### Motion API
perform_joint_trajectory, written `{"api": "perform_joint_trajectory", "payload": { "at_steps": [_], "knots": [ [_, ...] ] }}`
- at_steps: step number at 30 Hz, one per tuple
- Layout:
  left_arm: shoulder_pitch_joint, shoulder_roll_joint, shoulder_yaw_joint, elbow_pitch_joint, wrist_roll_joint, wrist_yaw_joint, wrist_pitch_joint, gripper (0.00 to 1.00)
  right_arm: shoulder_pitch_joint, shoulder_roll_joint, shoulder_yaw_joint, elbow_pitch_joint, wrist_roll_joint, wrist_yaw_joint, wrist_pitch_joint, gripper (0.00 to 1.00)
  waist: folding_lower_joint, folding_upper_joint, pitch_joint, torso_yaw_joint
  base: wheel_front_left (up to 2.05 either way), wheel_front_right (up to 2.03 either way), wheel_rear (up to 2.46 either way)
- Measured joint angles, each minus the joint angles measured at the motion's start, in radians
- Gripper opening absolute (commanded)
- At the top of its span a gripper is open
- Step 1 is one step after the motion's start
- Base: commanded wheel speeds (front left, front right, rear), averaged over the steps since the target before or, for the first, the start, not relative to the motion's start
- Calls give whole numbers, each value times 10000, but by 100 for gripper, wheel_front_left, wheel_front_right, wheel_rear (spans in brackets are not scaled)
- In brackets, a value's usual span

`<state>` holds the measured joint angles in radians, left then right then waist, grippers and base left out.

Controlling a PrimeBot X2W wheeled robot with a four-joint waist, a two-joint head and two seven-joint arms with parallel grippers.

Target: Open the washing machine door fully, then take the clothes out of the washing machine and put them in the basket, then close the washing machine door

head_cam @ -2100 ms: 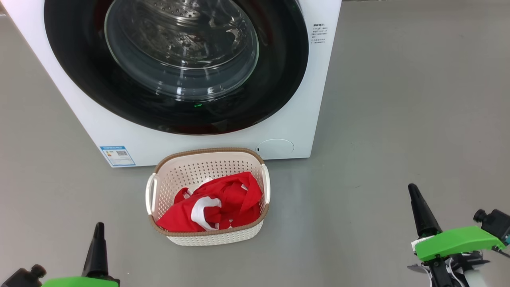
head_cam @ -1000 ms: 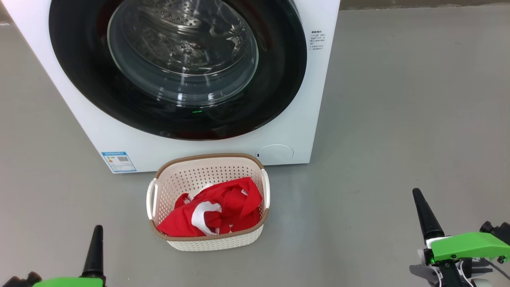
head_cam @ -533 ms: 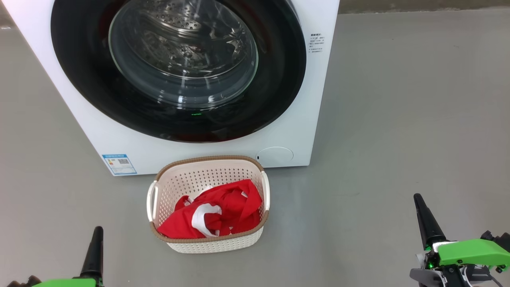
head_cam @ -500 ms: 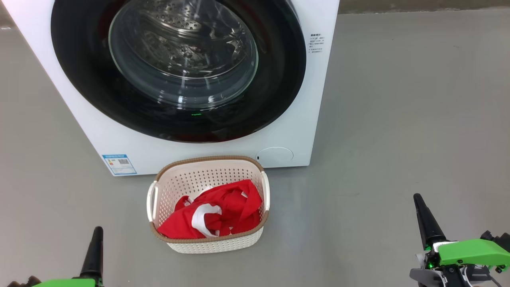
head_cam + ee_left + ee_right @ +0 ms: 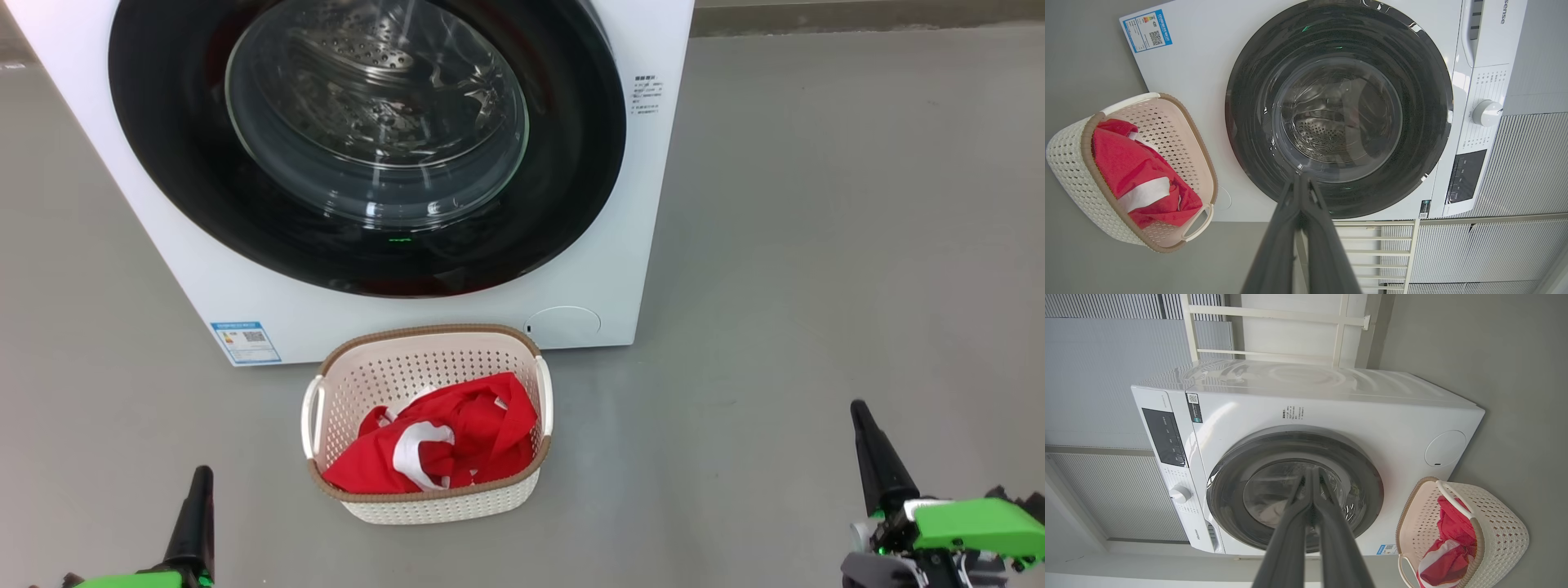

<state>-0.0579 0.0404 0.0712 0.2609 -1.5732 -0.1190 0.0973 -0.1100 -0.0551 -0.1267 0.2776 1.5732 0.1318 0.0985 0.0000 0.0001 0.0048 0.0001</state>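
The white washing machine [image 5: 604,269] fills the upper part of the head view, and its round black washing machine door [image 5: 367,147] lies flush against the front, closed. On the floor in front stands the cream basket [image 5: 429,351], with the red clothes [image 5: 441,437] heaped inside. My left gripper [image 5: 202,478] is at the lower left, shut and empty. My right gripper [image 5: 859,412] is at the lower right, shut and empty too. Both hang well back from the basket. The wrist views show the door [image 5: 1339,110] [image 5: 1294,490] beyond closed fingers.
Grey floor [image 5: 816,245] spreads wide to the right of the machine and around the basket. A blue label [image 5: 245,341] marks the machine's lower left corner. A white rack [image 5: 1372,253] and ribbed wall panels stand beside the machine.
The whole head picture has drifted slightly downward, so the camera moved. Both grippers sit a little lower in view. Door, basket and clothes stay as they were.
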Motion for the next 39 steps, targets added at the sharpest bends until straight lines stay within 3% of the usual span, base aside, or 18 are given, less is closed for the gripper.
{"api": "perform_joint_trajectory", "payload": {
  "at_steps": [39],
  "knots": [
    [-116,-33,77,36,-326,-4,127,0,149,71,-98,-21,247,-27,73,0,0,0,-17,-1,0,0,0]
  ]
}}
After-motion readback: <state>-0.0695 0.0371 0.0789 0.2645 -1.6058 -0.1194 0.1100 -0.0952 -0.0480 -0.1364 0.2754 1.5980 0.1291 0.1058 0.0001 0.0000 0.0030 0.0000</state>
